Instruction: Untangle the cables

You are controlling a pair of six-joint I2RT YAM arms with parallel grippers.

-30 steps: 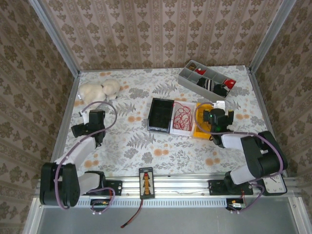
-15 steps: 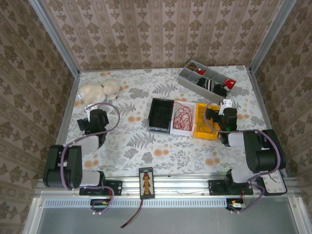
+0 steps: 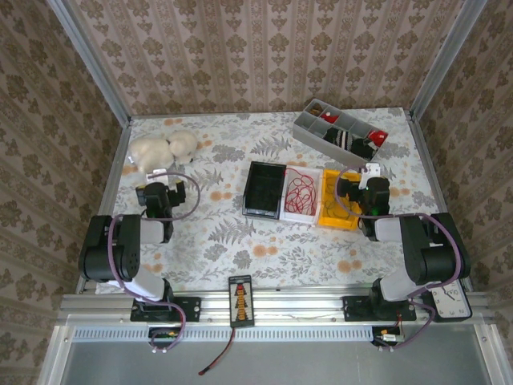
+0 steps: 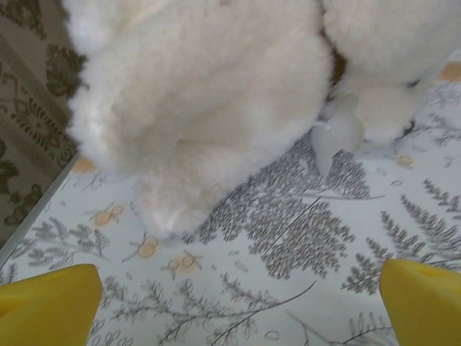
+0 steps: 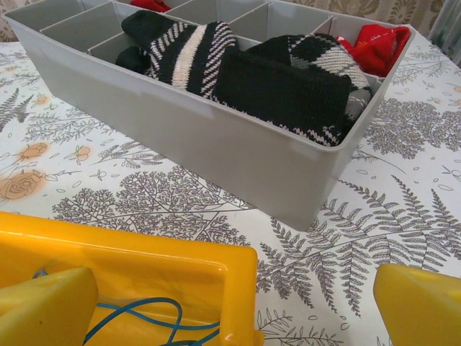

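Red wiry cables [image 3: 300, 191] looped in white tray [image 3: 313, 213]; left claw [image 4: 238, 299] and right claw [image 5: 232, 306] apart.

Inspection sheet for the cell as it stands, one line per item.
Surface: floral tablecloth, flat, no spills seen.
Job's things: red cables bunched in the white bin; blue cable in the yellow bin.
Clutter: white plush; grey divider tray holding socks; black bin.
Grippers: left gripper open, facing the plush; right gripper open, at the yellow bin's far rim.
Cables: lilac hoses looped at both wrists; red-and-black lead off the near rail.
Surroundings: wallpapered walls, metal frame.
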